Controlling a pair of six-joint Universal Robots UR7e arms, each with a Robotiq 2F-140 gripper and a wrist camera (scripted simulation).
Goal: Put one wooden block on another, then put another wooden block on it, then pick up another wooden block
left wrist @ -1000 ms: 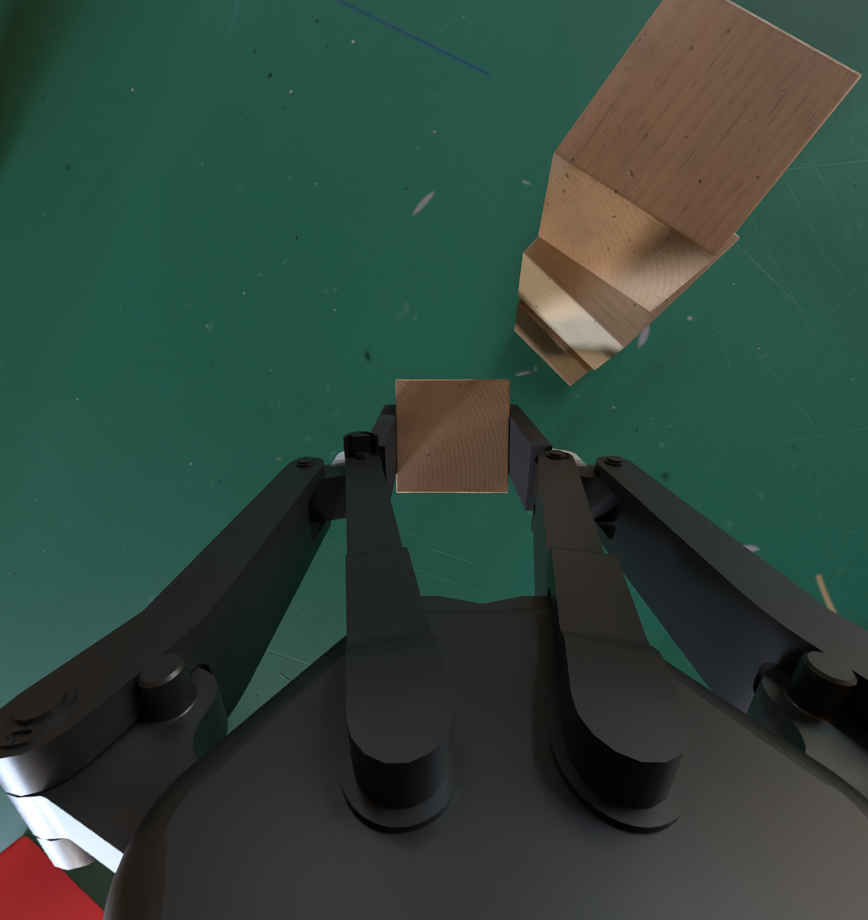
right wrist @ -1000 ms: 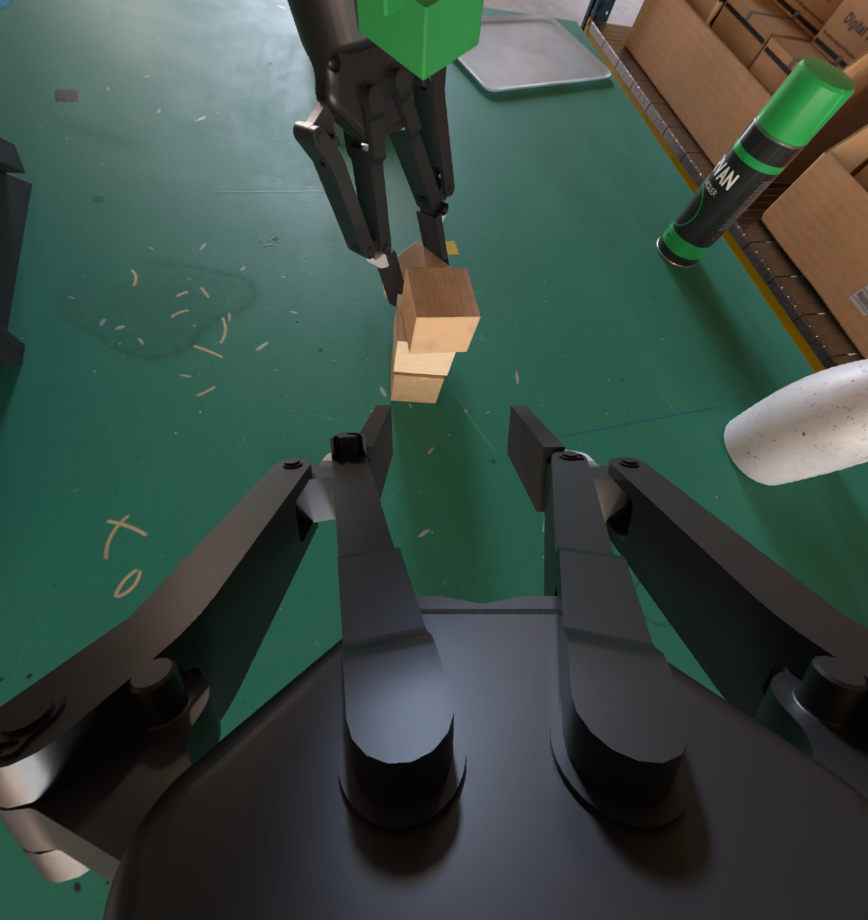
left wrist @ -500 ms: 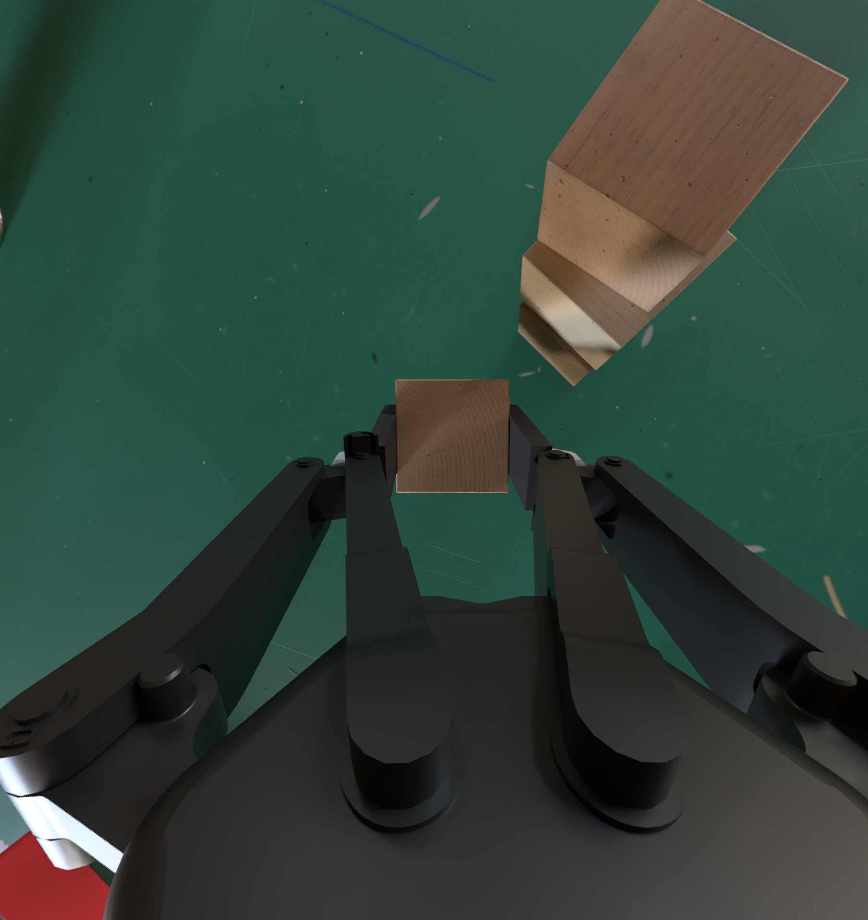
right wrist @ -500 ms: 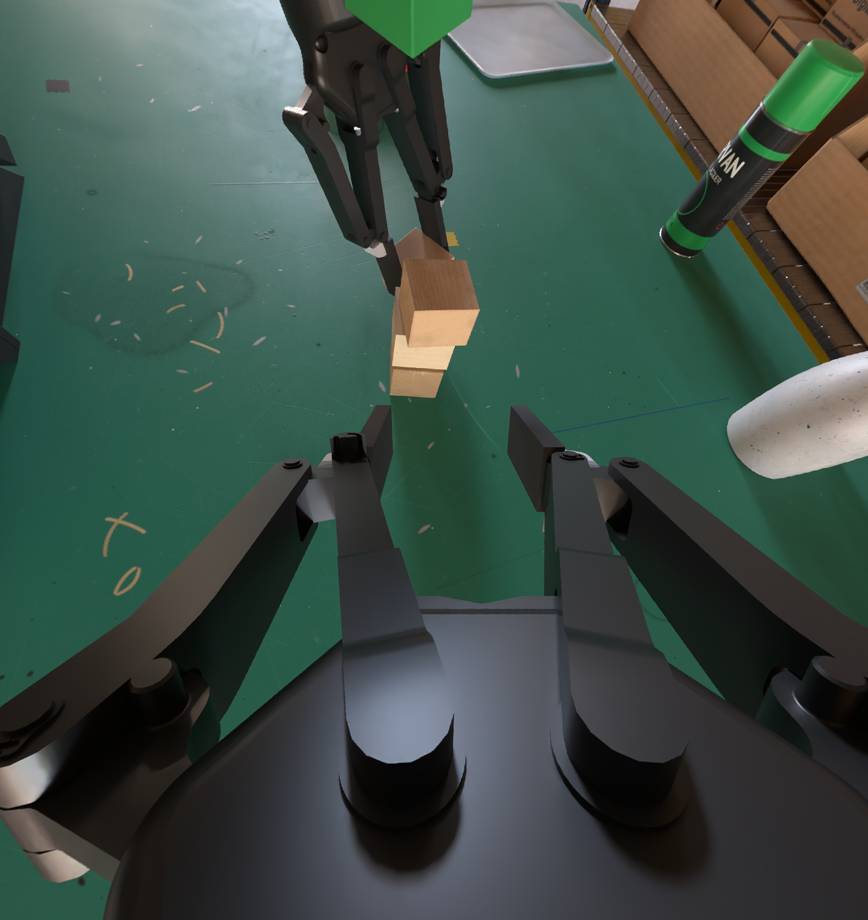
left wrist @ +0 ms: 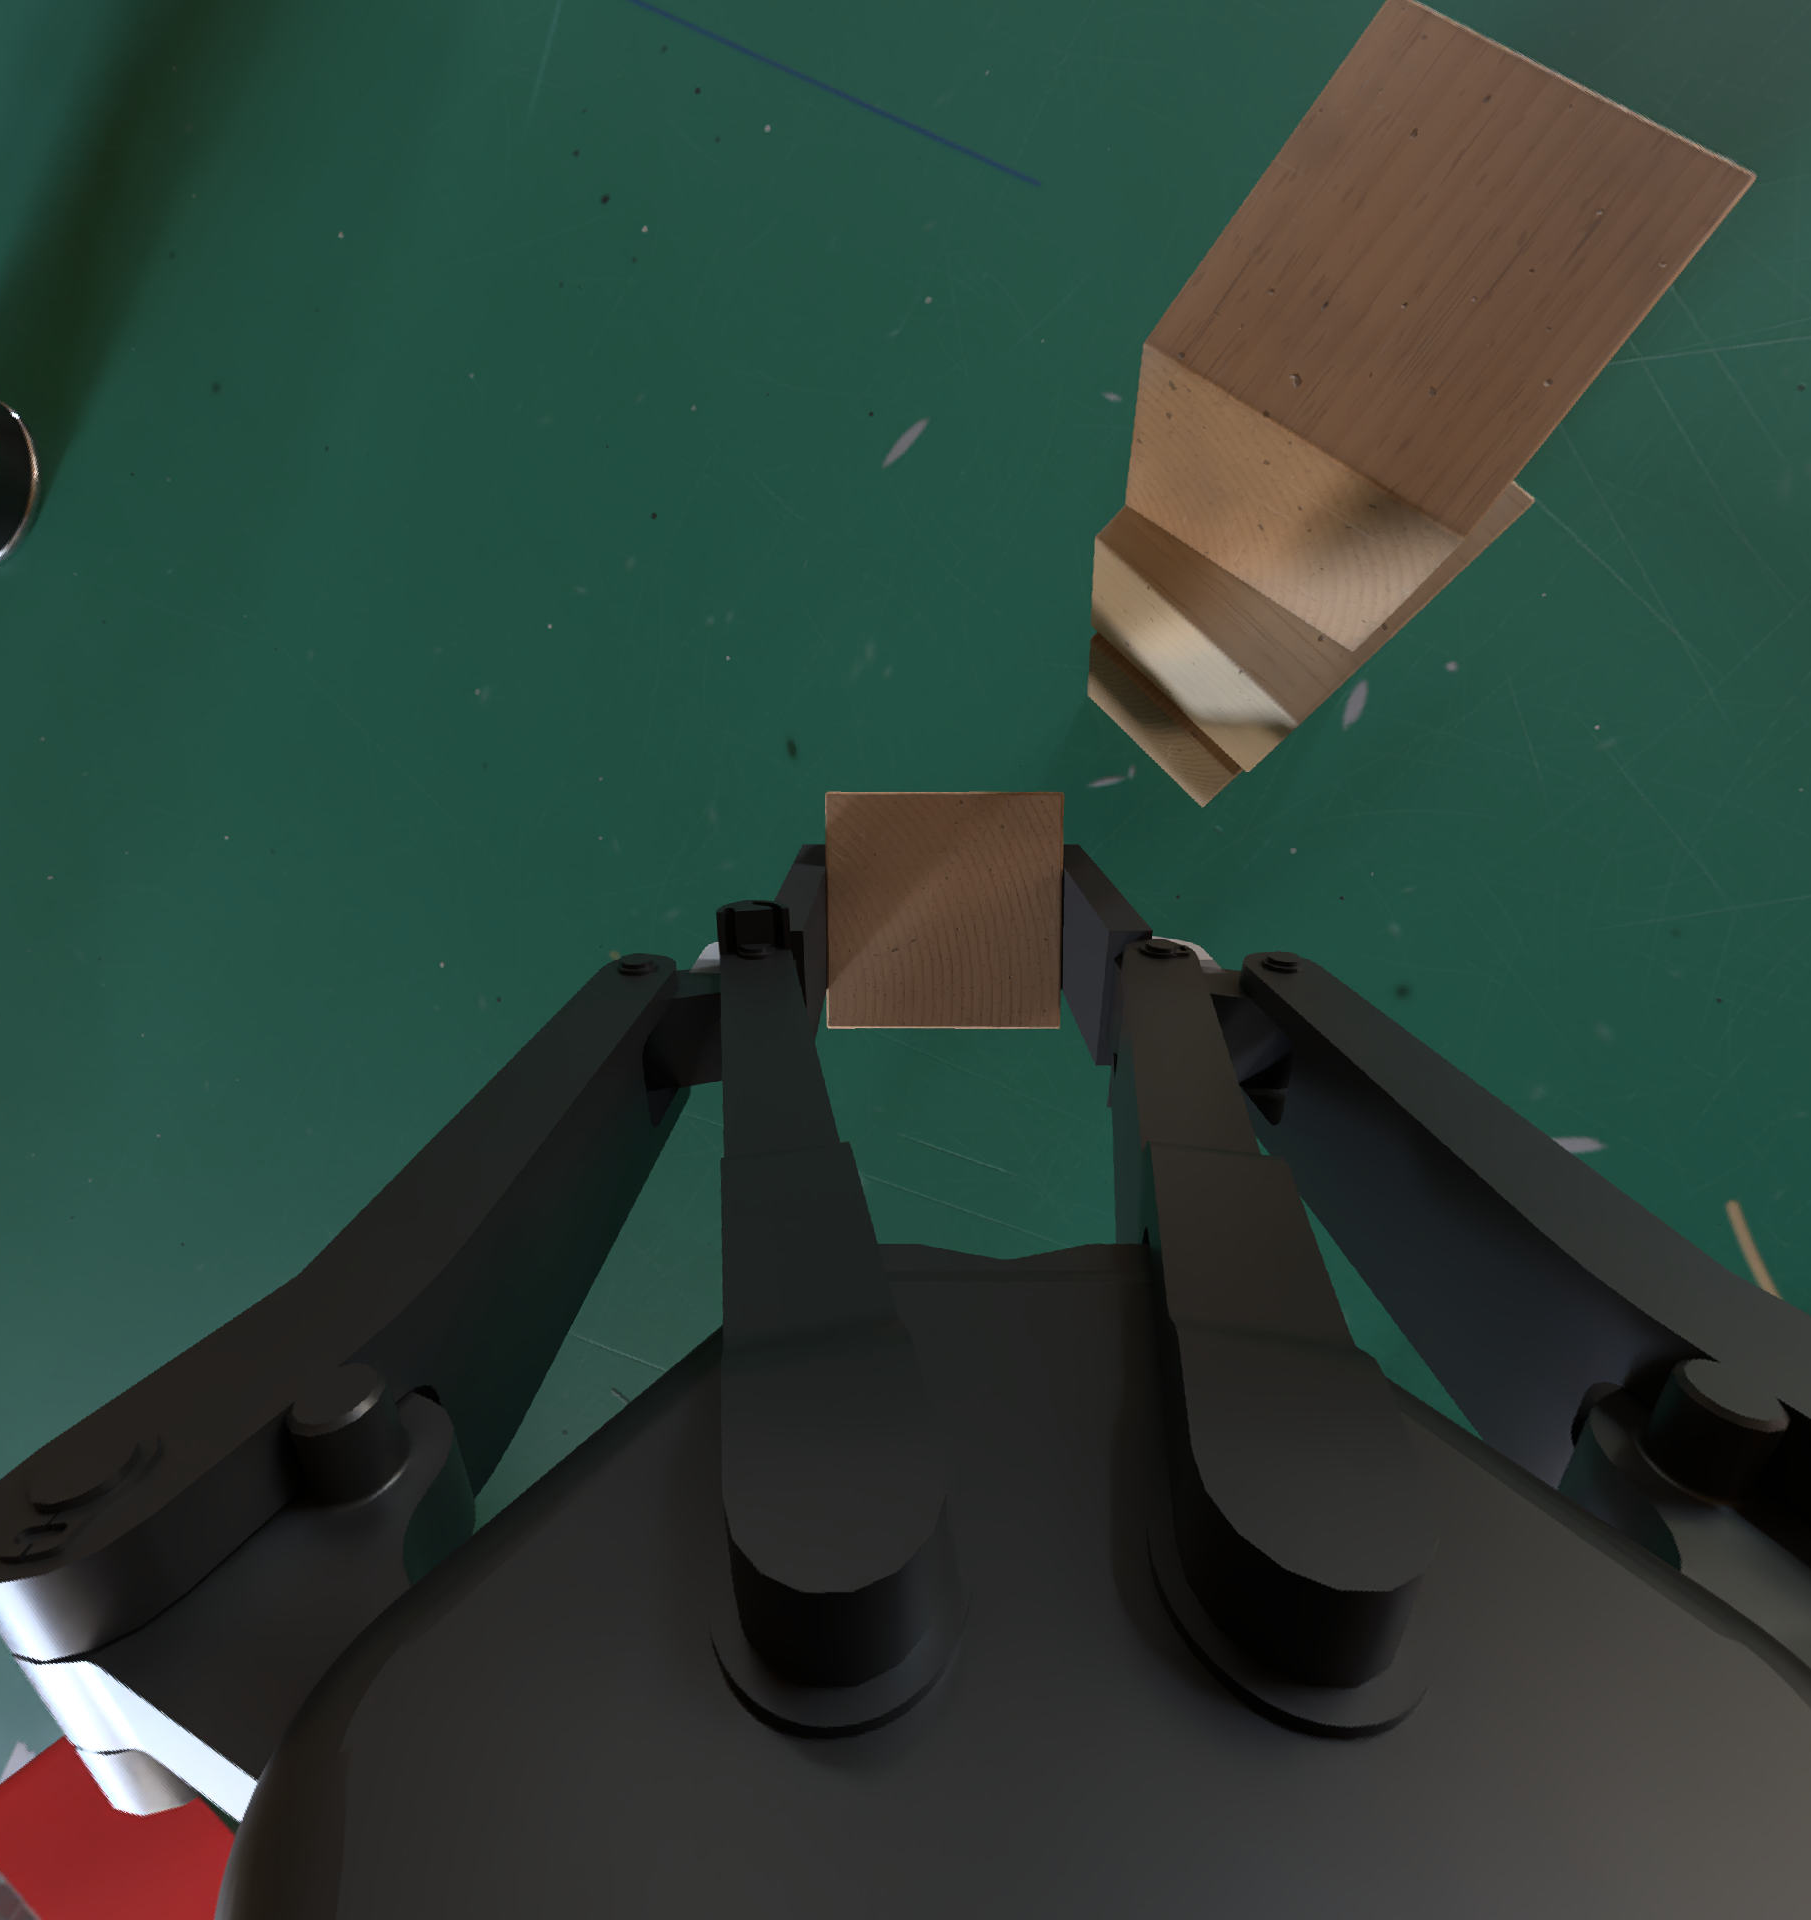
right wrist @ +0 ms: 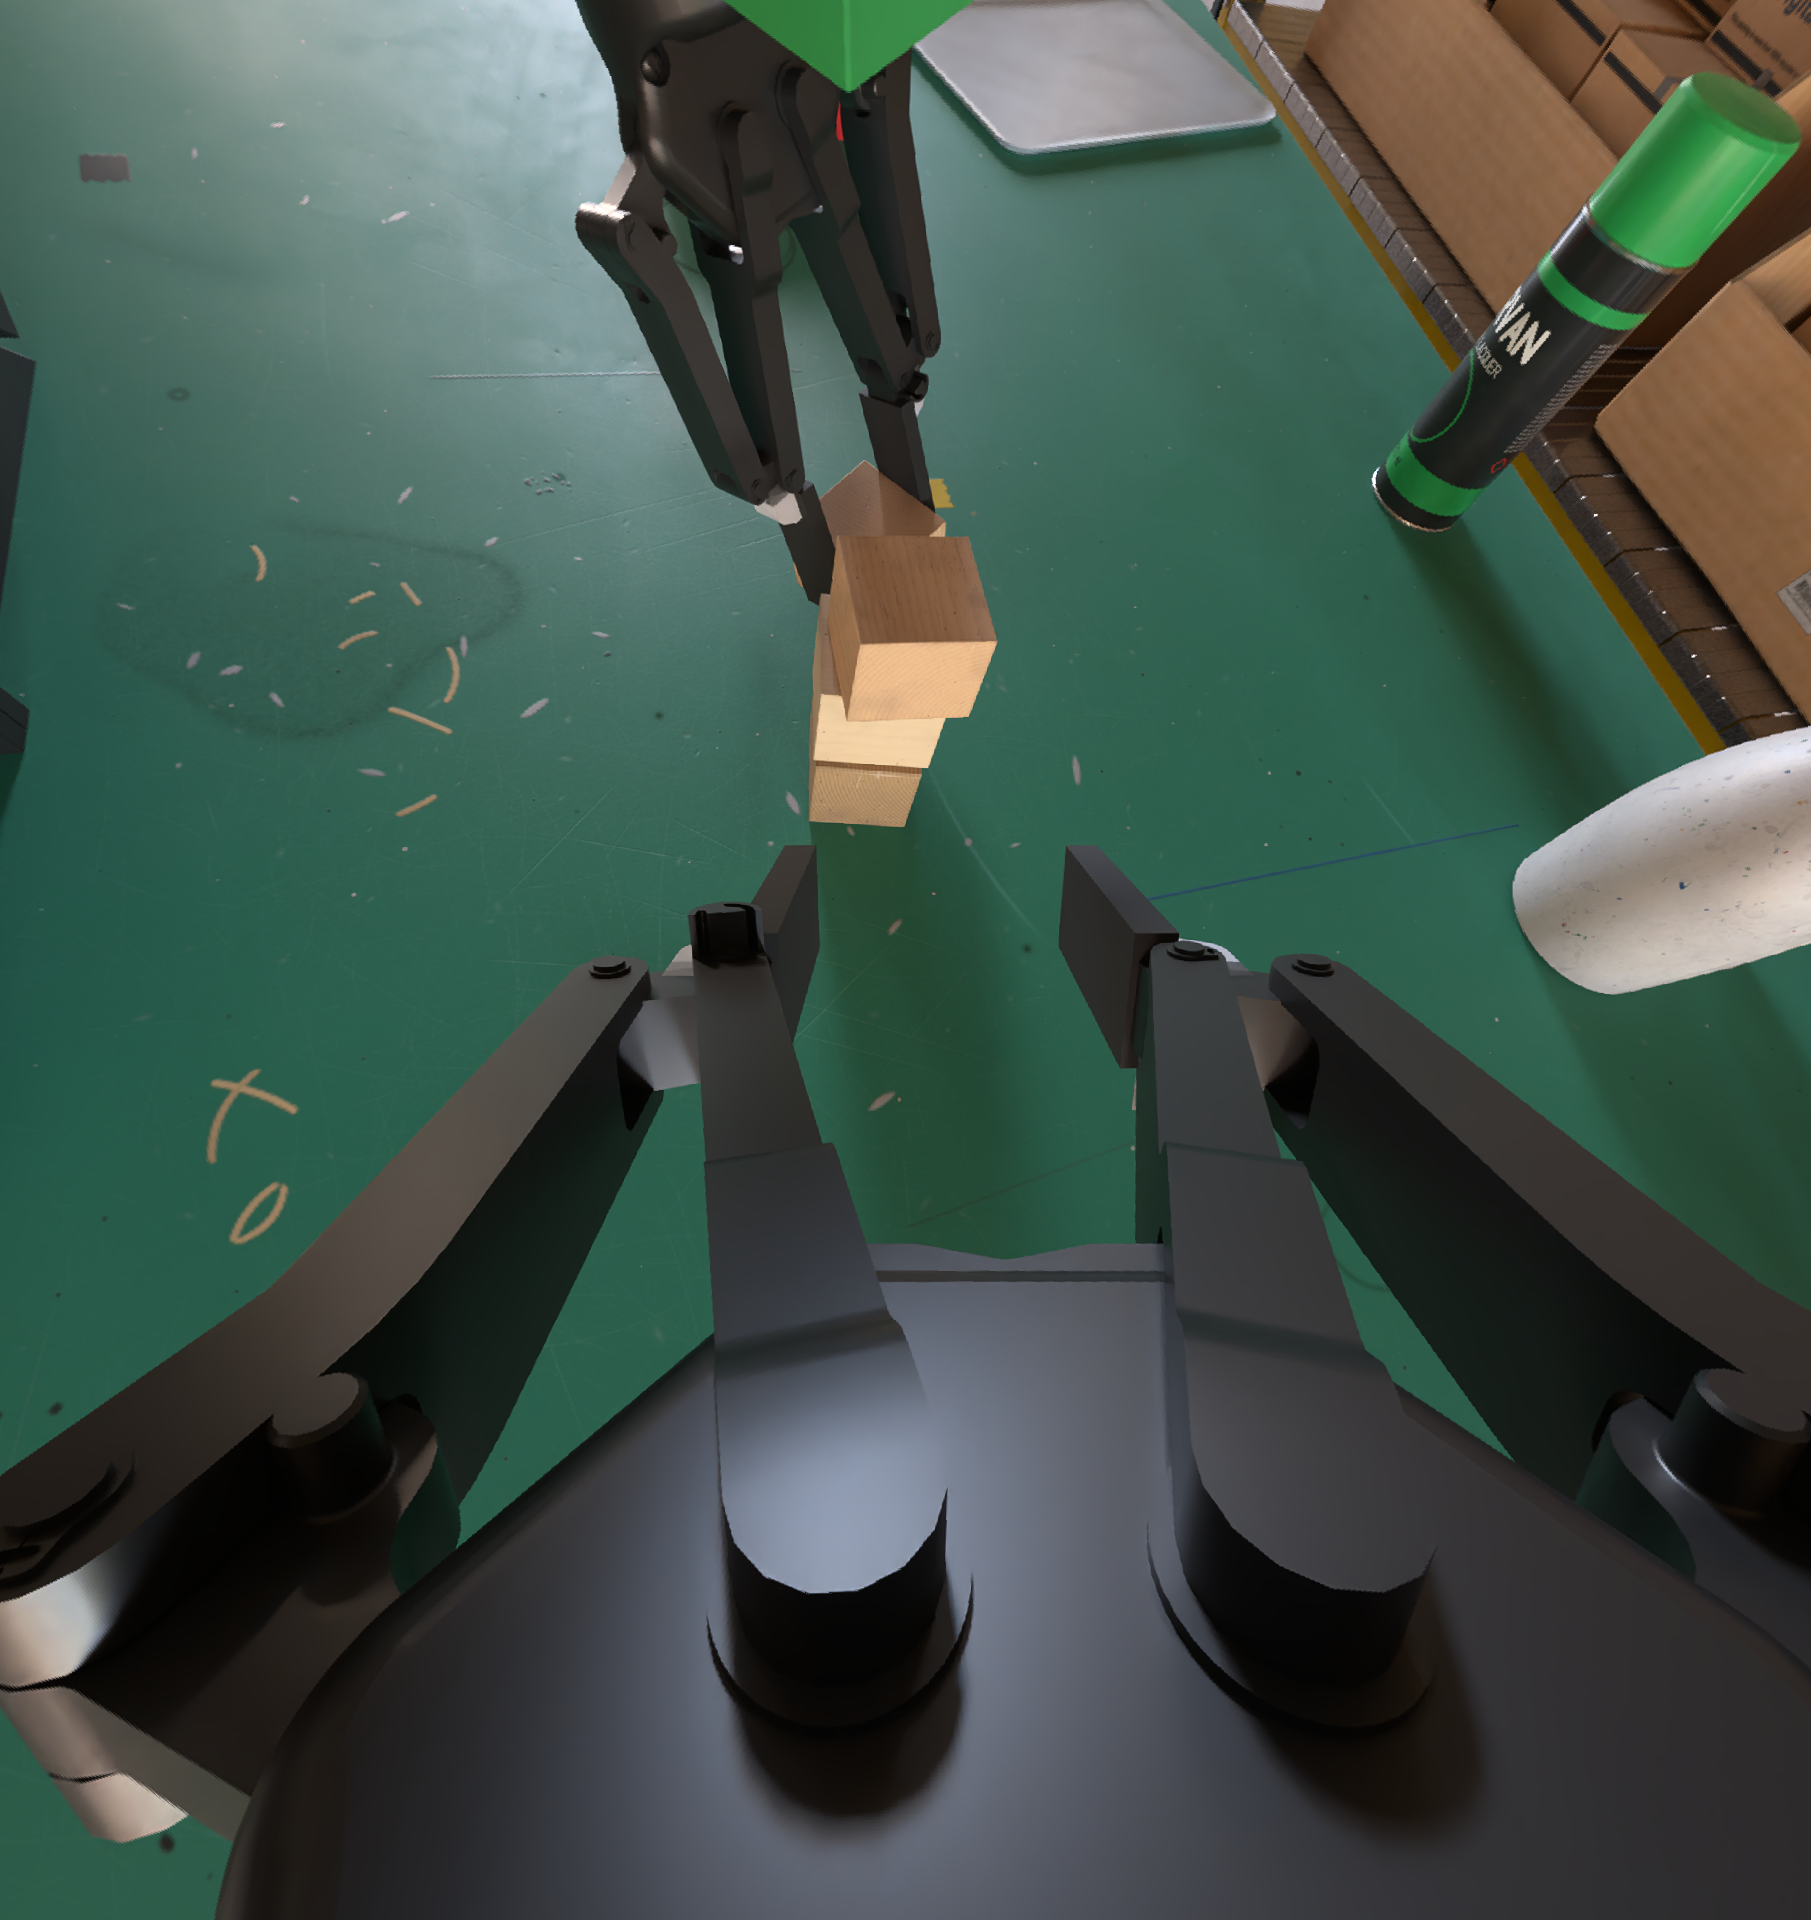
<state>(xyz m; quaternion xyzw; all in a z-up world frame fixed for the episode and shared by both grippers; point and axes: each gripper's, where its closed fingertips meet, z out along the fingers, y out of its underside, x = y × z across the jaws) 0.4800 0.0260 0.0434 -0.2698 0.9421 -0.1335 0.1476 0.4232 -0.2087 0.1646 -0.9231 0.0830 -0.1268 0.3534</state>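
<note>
Green scuffed counter (right wrist: 1244,540) all around, with little wood shavings scattered on it and cardboard boxes (right wrist: 1711,343) lined up along the far right edge. Left pincer (left wrist: 945,914) is clamped on a wooden block (left wrist: 942,910), one pad pressed against each side of it, and the block hangs clear above the counter. From the right wrist view you can see that same held block (right wrist: 870,504) tucked just behind the top of the stack (right wrist: 885,686). That stack is three wooden blocks piled up, not lined up neatly: the top block (right wrist: 911,623) is twisted and overhangs the two under it. In the left wrist view the stack (left wrist: 1327,468) sits up and to the right of the held block, near it but apart. Right pincer (right wrist: 932,914) has its jaws apart with nothing between them, hanging above the counter on the near side of the stack. A spray can (right wrist: 1597,301) with a green cap stands over by the boxes, a metal tray (right wrist: 1098,83) lies at the back, and some white speckled rounded thing (right wrist: 1690,873) pokes in from the right.
</note>
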